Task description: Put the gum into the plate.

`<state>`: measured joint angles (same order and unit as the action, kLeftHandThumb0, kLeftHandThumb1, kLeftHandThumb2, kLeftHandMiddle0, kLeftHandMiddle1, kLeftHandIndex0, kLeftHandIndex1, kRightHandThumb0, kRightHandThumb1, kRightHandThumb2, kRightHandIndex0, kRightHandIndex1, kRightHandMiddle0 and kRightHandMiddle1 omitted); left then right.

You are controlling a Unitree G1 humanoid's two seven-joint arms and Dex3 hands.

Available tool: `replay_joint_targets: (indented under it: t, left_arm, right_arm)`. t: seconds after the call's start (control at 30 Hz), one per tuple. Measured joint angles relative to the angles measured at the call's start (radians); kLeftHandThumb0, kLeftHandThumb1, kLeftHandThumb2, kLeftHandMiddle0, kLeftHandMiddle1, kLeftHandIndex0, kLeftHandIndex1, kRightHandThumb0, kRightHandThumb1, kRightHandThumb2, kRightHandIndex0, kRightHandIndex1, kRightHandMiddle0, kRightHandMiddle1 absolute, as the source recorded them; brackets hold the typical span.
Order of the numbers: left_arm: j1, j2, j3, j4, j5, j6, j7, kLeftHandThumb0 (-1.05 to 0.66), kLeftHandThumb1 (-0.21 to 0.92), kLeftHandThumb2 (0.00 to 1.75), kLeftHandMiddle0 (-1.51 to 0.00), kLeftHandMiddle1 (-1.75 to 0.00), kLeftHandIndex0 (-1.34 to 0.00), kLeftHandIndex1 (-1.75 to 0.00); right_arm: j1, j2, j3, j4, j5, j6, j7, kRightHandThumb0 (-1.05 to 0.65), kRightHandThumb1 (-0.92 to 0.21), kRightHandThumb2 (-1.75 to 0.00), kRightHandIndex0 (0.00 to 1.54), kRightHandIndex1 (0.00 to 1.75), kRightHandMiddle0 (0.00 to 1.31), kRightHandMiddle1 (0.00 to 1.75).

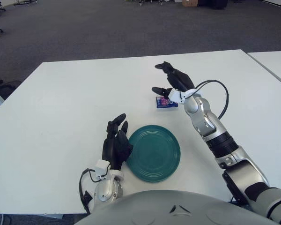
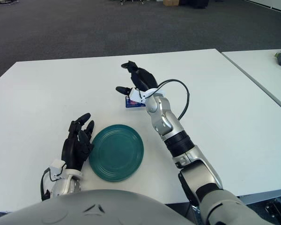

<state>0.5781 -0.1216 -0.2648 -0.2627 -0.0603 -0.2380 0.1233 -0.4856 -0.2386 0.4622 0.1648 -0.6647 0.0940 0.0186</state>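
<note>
A small blue and purple gum pack (image 1: 165, 102) lies flat on the white table (image 1: 61, 103), just beyond the green plate (image 1: 153, 152). My right hand (image 1: 167, 79) hovers over the pack with fingers spread open; its thumb points left, well above the pack, and the hand hides part of the pack. The pack also shows in the right eye view (image 2: 134, 102). My left hand (image 1: 116, 140) is open, fingers pointing up, at the plate's left rim.
A second white table (image 1: 276, 63) stands to the right across a narrow gap. Grey carpet lies beyond the table's far edge. My right arm's cable (image 1: 215, 93) loops above the forearm.
</note>
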Motion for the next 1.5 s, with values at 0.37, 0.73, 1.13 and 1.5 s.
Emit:
replay_joint_targets:
  t: [0.37, 0.73, 1.13, 1.5]
  left_arm:
    - [0.015, 0.008, -0.018, -0.043, 0.03, 0.004, 0.038, -0.94, 0.92, 0.87, -0.56, -0.1, -0.14, -0.92]
    - [0.014, 0.009, -0.019, -0.042, 0.008, 0.006, 0.042, -0.95, 0.92, 0.89, -0.55, -0.1, -0.08, -0.89]
    - [0.013, 0.011, -0.021, -0.052, -0.001, 0.022, 0.038, -0.99, 0.92, 0.89, -0.56, -0.11, -0.16, -0.95]
    - [0.012, 0.011, -0.021, -0.058, -0.009, 0.026, 0.037, -1.01, 0.92, 0.88, -0.56, -0.12, -0.17, -0.96]
  right_arm:
    - [-0.021, 0.002, 0.092, 0.172, -0.101, -0.065, -0.032, -0.73, -0.92, -0.61, 0.32, 0.02, 0.0, 0.65]
    - [-0.027, 0.015, 0.114, 0.416, -0.102, -0.16, -0.081, -0.77, -0.92, -0.7, 0.33, 0.01, 0.0, 0.64]
    - [-0.065, 0.01, 0.13, 0.549, -0.115, -0.197, -0.096, -0.77, -0.92, -0.69, 0.32, 0.0, 0.0, 0.56]
    - [-0.161, 0.023, 0.16, 0.743, -0.135, -0.244, -0.141, -0.76, -0.92, -0.71, 0.3, 0.0, 0.0, 0.53]
